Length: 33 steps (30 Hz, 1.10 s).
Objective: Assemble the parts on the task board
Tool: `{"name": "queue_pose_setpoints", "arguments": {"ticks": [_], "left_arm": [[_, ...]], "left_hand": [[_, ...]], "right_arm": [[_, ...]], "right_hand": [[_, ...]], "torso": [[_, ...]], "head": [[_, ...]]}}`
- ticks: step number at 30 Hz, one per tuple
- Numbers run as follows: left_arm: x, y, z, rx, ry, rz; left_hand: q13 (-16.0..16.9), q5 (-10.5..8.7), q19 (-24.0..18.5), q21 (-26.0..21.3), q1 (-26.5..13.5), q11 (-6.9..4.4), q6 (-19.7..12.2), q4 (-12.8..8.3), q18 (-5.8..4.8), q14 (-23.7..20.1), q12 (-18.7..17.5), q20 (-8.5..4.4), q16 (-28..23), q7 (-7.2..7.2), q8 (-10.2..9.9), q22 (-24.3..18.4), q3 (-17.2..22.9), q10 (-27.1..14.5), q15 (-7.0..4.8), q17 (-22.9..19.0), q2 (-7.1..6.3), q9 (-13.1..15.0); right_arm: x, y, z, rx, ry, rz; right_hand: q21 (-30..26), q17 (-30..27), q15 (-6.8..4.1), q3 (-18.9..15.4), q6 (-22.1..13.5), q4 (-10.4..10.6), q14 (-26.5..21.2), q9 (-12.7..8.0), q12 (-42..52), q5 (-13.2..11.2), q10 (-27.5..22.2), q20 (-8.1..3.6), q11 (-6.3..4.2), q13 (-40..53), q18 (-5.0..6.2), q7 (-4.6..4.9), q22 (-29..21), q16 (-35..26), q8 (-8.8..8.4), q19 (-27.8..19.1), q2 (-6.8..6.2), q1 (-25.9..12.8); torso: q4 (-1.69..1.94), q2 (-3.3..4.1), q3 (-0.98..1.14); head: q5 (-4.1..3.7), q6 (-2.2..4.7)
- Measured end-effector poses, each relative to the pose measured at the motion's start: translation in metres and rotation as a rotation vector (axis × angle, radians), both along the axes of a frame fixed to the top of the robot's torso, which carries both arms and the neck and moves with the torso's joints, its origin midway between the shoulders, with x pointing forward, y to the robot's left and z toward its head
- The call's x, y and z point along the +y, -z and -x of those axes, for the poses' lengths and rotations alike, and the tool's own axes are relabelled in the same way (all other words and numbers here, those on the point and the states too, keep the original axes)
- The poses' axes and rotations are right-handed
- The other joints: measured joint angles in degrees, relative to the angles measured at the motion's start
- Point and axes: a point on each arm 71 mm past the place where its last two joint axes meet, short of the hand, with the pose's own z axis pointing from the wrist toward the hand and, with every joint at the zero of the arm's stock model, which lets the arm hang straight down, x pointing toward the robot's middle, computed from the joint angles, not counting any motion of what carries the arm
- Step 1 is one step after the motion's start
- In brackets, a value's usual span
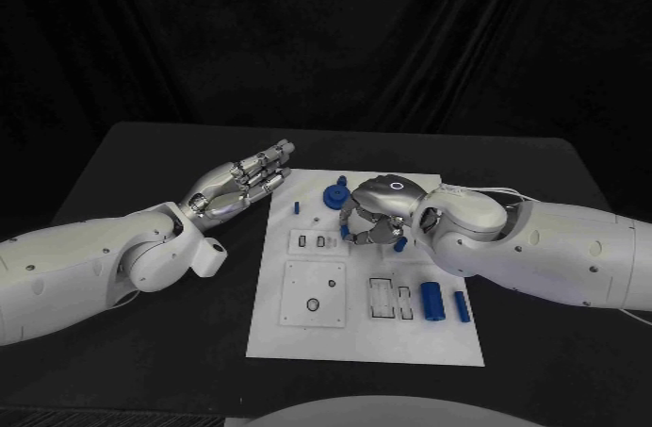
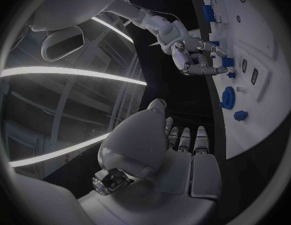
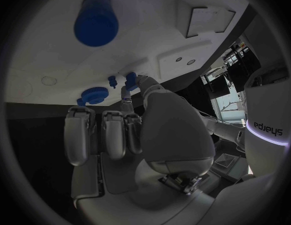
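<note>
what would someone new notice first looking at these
The white task board in the middle of the black table, dotted with small blue parts. The right hand is curled down over the board's far middle, while the left hand hovers flat beside the board's far left corner, holding nothing.

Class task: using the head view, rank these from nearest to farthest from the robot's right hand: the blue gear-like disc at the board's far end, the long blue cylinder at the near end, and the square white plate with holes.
From the right hand:
1. Blue gear-like disc, just beside it at the far end.
2. Long blue cylinder, nearer the robot.
3. Square white plate, near-left; too close to the cylinder to call.
</note>
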Motion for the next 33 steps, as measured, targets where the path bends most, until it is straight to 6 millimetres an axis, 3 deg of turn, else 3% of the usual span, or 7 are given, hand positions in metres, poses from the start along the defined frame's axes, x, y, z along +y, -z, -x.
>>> {"name": "queue_pose_setpoints", "arguments": {"ticks": [3,9,13,19,25,33], "left_arm": [[-0.0007,0.0001,-0.0001,0.0,0.002,0.0],[-0.0014,0.0001,-0.0002,0.001,0.004,0.001],[-0.0013,0.0002,-0.0003,0.001,0.004,0.001],[-0.0014,0.0003,-0.0005,0.002,0.006,0.001],[-0.0018,0.0004,-0.0008,0.003,0.007,0.001],[-0.0015,0.0006,-0.0012,0.003,0.007,0.0]], "left_hand": [[0.0,0.0,0.0,0.0,0.0,0.0,0.0,0.0,0.0,0.0,0.0,0.0,0.0,0.0,0.0,0.0,0.0,0.0,0.0,0.0,0.0,0.0],[0.01,0.0,0.0,0.0,0.0,0.0,0.0,0.0,0.0,0.0,0.0,0.0,0.0,0.0,0.0,0.0,0.0,0.0,0.0,0.01,0.0,0.0],[0.01,0.0,0.0,0.0,0.0,0.0,0.0,-0.01,0.0,0.21,0.0,0.0,0.0,0.0,0.0,0.0,0.32,0.0,0.21,-0.01,0.0,0.0],[0.02,0.0,0.0,0.0,0.0,0.0,0.0,-0.01,0.0,0.21,0.0,0.0,0.0,0.0,0.0,0.01,0.32,0.0,0.21,-0.04,0.0,0.0],[0.0,0.0,0.0,0.0,0.0,0.0,0.0,-0.01,0.0,0.21,0.0,0.0,0.0,0.0,0.0,0.01,0.32,0.0,0.21,-0.04,0.0,0.0],[-0.02,0.0,0.0,0.0,0.0,0.0,0.0,0.0,0.0,0.21,0.0,0.0,0.0,0.0,0.0,0.01,0.32,0.0,0.21,-0.03,0.0,0.0]], "right_arm": [[0.0012,0.0013,-0.0002,0.002,-0.001,0.002],[0.0034,0.0022,-0.0011,0.003,-0.002,0.003],[0.0037,0.0029,-0.0015,0.006,-0.001,0.006],[0.0037,0.0047,-0.0013,0.013,-0.001,0.011],[0.0031,0.0088,-0.0007,0.027,0.002,0.025],[0.0036,0.0095,-0.0006,0.034,0.001,0.034]], "right_hand": [[0.0,0.0,0.12,0.0,0.0,0.0,0.12,0.04,0.0,-0.21,0.12,0.0,0.12,0.0,0.0,0.0,0.0,0.0,-0.01,0.0,0.01,-0.01],[0.0,0.0,0.16,0.0,-0.33,0.0,0.16,3.34,0.0,-0.69,0.21,0.0,0.21,-0.01,0.0,-0.25,0.0,0.0,-0.32,0.0,0.09,-0.53],[-0.36,0.0,0.32,-0.15,-1.95,-0.14,0.01,4.79,0.0,-1.83,0.21,0.42,0.21,-0.01,0.0,0.11,0.0,0.0,-1.11,0.0,0.55,-0.98],[-0.63,0.0,0.57,0.11,-4.24,-0.39,0.15,4.47,0.0,-3.75,0.22,0.53,0.62,-0.01,0.0,0.53,0.0,0.0,-2.81,-0.11,1.33,-1.71],[-0.64,0.0,0.56,0.04,-7.99,-0.62,0.15,3.53,0.0,-7.18,0.22,0.82,0.62,-0.02,0.01,0.55,0.02,-0.23,-5.61,0.0,0.89,-2.15],[-0.64,0.0,0.56,-0.25,-9.4,-0.91,0.15,3.01,0.0,-11.36,0.22,0.82,0.62,-0.02,0.01,0.32,0.04,-0.22,-6.84,0.0,0.47,-2.55]], "torso": [[0.03,-0.02,-0.01],[0.01,-0.02,-0.03],[0.0,-0.01,-0.03],[-0.01,-0.01,-0.03],[0.04,0.02,-0.03],[0.04,0.03,-0.03]], "head": [[-0.05,0.03],[0.01,0.09],[0.03,0.09],[0.03,0.09],[-0.09,0.05],[-0.13,-0.02]]}}
